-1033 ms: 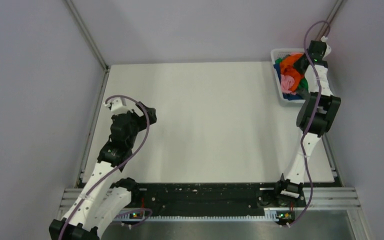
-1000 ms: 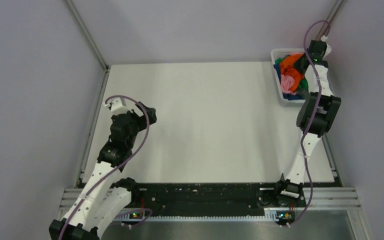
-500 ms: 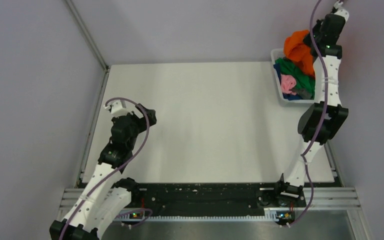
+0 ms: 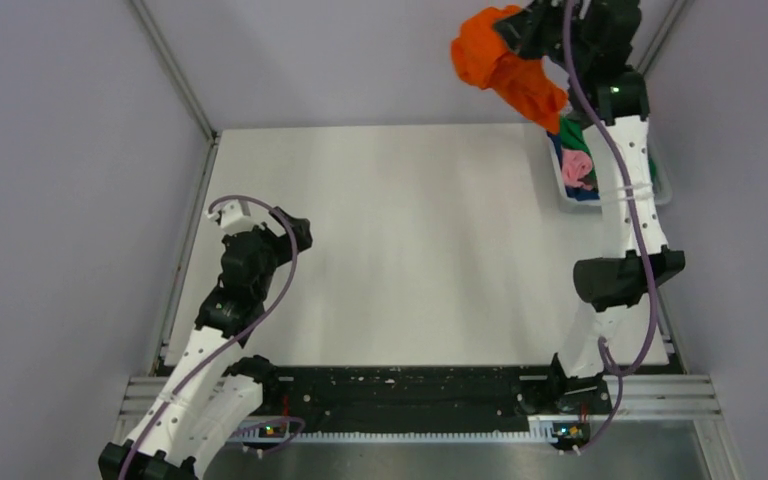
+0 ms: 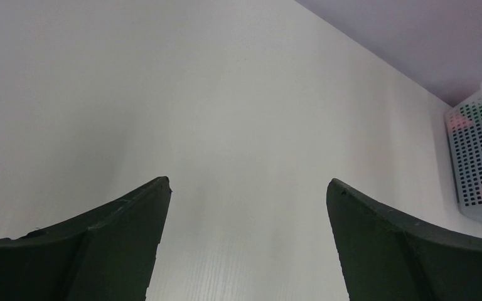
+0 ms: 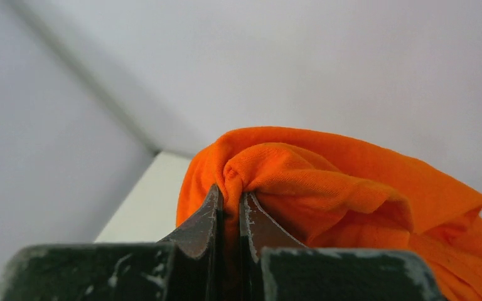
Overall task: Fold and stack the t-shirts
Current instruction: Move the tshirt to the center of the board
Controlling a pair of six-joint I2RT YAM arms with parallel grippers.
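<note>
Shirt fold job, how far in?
Done: nothing; no folded shirt lies on the table. In hand: the right claw is shut on the orange t-shirt, held up in the air by the basket; the left claw is open, empty, over the table. Left: fold it, then the green shirt, pink shirt and blue shirt in the basket.

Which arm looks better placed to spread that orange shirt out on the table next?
Probably the right. The right fingers are shut on the orange t-shirt, held in the air by the basket. The left fingers are open, empty, and far across the table.
</note>
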